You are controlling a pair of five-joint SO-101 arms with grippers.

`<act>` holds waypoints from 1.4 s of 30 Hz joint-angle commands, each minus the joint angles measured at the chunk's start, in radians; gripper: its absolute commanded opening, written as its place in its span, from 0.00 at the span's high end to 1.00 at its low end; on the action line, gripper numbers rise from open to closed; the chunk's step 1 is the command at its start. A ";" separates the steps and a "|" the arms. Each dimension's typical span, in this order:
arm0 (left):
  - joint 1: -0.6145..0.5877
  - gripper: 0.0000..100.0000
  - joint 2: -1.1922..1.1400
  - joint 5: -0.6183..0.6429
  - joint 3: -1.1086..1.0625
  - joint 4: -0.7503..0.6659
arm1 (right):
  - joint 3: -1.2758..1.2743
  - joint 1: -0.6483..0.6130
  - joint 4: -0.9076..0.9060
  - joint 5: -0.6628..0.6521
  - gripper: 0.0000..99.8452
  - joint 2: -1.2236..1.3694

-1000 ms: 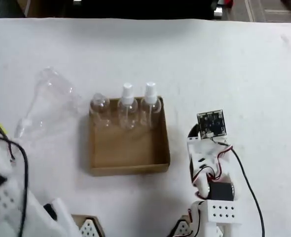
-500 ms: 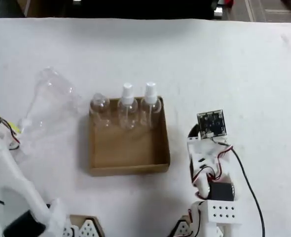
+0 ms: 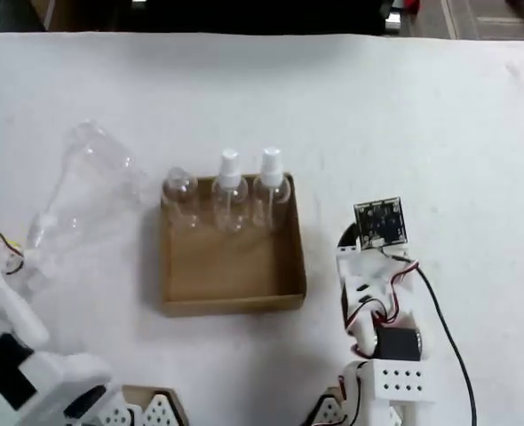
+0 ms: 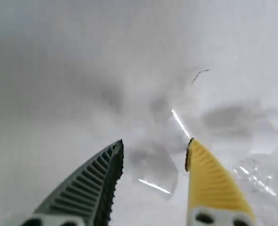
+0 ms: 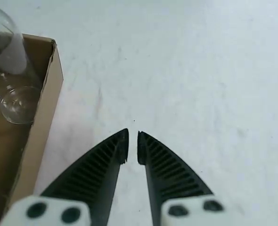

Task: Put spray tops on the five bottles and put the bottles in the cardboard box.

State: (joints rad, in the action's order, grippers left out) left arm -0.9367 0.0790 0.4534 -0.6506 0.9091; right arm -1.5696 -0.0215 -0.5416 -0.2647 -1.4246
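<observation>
from above, you have the cardboard box [image 3: 231, 300] near the middle of the bench [image 3: 377, 106]. three bottles stand in a row against its twelve o'clock wall. the one at the eleven o'clock corner, the bare bottle [image 3: 180, 193], has no white top. the middle bottle [image 3: 230, 202] and the end bottle [image 3: 272, 197] each carry a white spray top [image 3: 230, 161]. a plastic bag [image 3: 93, 169] lies at ten o'clock from the box, just off its corner. your left arm [image 3: 13, 368] sits at eight o'clock from the box, your right arm [image 3: 377, 302] at four o'clock.

on the left wrist, your left end effector [image 4: 155, 141] is spread wide, its grey and yellow fingers well apart and gripping nothing. blurred clear plastic [image 4: 153, 176] lies on the bench beneath them.

on the right wrist, your right end effector [image 5: 133, 135] has its black fingers almost together, with a thin slit between the tips and nothing in it. it hangs over bare bench just beside the box wall, and a bottle stands inside that corner.
</observation>
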 commanded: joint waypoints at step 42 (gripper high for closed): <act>0.136 0.85 -0.265 0.109 0.236 0.118 | 0.003 -0.030 0.018 -0.014 0.98 -0.008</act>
State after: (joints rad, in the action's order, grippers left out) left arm -0.8339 -0.1849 0.5593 -0.4557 1.0165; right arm -1.5696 -0.0506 -0.5416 -0.2662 -1.4246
